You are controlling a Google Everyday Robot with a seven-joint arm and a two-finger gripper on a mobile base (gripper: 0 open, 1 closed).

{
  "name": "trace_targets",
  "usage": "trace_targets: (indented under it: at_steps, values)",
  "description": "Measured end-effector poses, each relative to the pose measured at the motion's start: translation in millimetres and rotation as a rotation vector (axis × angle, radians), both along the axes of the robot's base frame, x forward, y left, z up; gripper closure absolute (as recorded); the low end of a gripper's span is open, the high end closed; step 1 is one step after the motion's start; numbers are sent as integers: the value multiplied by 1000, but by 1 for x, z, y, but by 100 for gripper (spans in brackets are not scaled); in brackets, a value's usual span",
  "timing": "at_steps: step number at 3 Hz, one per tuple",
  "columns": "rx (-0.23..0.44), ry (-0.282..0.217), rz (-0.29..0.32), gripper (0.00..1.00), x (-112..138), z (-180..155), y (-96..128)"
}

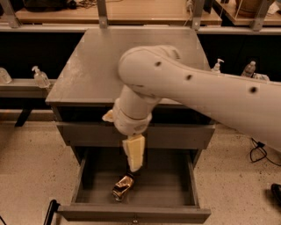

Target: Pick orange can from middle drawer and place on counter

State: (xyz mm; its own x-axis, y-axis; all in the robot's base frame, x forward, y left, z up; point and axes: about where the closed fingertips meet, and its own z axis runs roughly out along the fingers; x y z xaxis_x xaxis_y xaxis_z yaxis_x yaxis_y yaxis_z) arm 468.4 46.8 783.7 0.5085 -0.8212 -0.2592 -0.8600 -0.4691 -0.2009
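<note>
The orange can (123, 186) lies tilted on the floor of the open middle drawer (171, 186), left of centre and near its front. The drawer's small knob (135, 218) shows on its front. My gripper (135, 166) points down into the drawer, just above and slightly right of the can, not touching it. My large white arm (197, 94) crosses over the grey counter (88, 66) and hides its right part.
A shut grey drawer front (88, 134) lies above the open one. A light wooden bench top (131, 13) runs along the back. Small bottles stand at the left (40, 78) and right (248, 69). Cables (259, 151) lie on the floor at right.
</note>
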Motion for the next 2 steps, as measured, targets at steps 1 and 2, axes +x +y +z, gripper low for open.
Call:
trace_targets:
  at_steps: [1,2]
  values:
    - [-35,-108,178,0,38,-47,68]
    - [-39,-107,170,0,35,-42,63]
